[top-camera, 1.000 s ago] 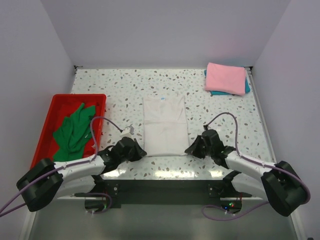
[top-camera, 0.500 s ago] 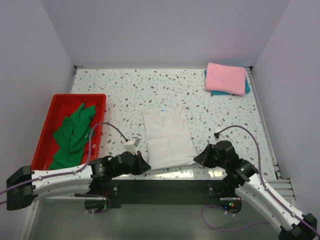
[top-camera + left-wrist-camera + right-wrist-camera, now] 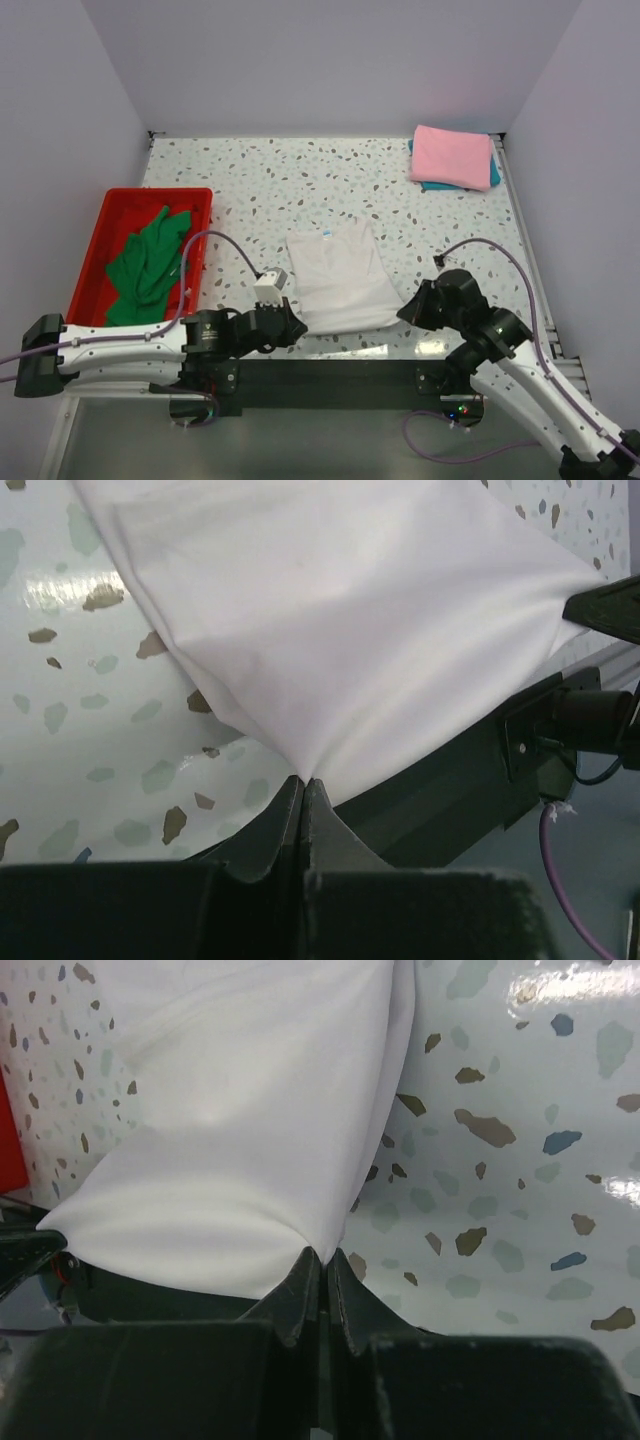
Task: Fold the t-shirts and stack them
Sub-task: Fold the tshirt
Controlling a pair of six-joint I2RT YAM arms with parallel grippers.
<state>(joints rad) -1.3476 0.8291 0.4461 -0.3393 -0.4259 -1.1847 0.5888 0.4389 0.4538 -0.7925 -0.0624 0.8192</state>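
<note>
A white t-shirt point(image 3: 340, 275), folded into a long strip with its neck label at the far end, lies on the speckled table. Its near edge hangs stretched between my two grippers, over the table's front edge. My left gripper point(image 3: 291, 328) is shut on the near left corner point(image 3: 303, 776). My right gripper point(image 3: 408, 310) is shut on the near right corner point(image 3: 322, 1250). The cloth point(image 3: 340, 620) pulls to a point at each pair of jaws. A pink t-shirt point(image 3: 452, 156) lies folded on a teal t-shirt point(image 3: 492, 176) at the back right. A green t-shirt point(image 3: 148, 262) lies crumpled in the tray.
A red plastic tray point(image 3: 102, 228) stands at the left of the table. The dark mounting rail point(image 3: 330, 380) runs below the table's front edge, between the arm bases. Grey walls close the table on three sides.
Both grippers have drawn back toward the arm bases with the white t-shirt's near corners. The shirt slid nearer and its near edge spread wider.
</note>
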